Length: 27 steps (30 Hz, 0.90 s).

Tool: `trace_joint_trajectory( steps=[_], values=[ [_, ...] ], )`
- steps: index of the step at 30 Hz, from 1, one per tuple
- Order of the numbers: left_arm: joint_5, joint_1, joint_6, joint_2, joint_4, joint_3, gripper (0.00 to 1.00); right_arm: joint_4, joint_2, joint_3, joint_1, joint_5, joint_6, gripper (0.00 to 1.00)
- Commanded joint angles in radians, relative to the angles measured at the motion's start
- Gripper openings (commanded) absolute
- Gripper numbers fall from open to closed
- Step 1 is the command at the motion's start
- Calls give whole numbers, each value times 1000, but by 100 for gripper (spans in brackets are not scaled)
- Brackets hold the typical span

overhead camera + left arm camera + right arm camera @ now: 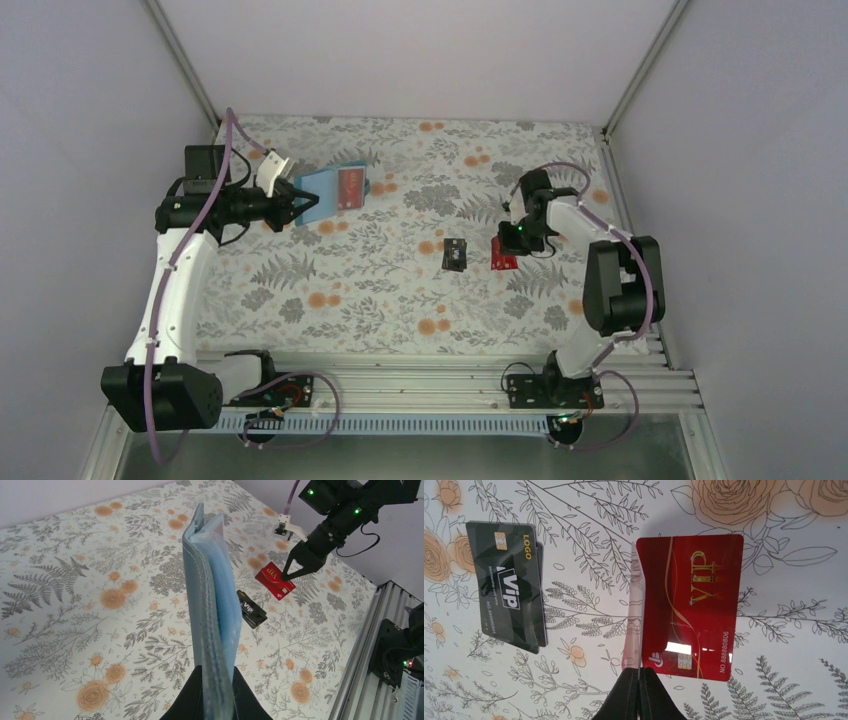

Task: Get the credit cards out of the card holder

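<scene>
My left gripper (295,205) (216,672) is shut on the teal card holder (322,190) (210,595) and holds it above the cloth at the far left. A reddish card (350,187) sits in its inner face. The black card (455,253) (251,611) (509,590) and the red card (503,262) (274,581) (694,605) lie flat on the cloth. My right gripper (507,243) (287,576) (639,672) is closed, its tips at the red card's chip corner. A thin pale pink strip (631,615) runs from the tips along that card's edge. I cannot tell what it is.
The floral cloth (400,290) covers the table. A ribbed metal rail (430,385) (380,630) runs along the near edge by the arm bases. Pale walls close in the back and both sides.
</scene>
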Motion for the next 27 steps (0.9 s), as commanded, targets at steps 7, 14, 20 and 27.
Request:
trace_joint_trajectory(
  steps=[7,14,20,27],
  values=[
    [26,3,3,-8,3,5,3,-33,70,36,1,70,-3,4],
    [28,3,0,2,6,7,2,-50,110,61,1,119,-6,4],
    [28,3,2,-1,4,8,2,-58,136,87,6,159,-10,6],
    [28,3,4,-2,4,6,2,-69,154,115,6,201,-13,9]
  ],
)
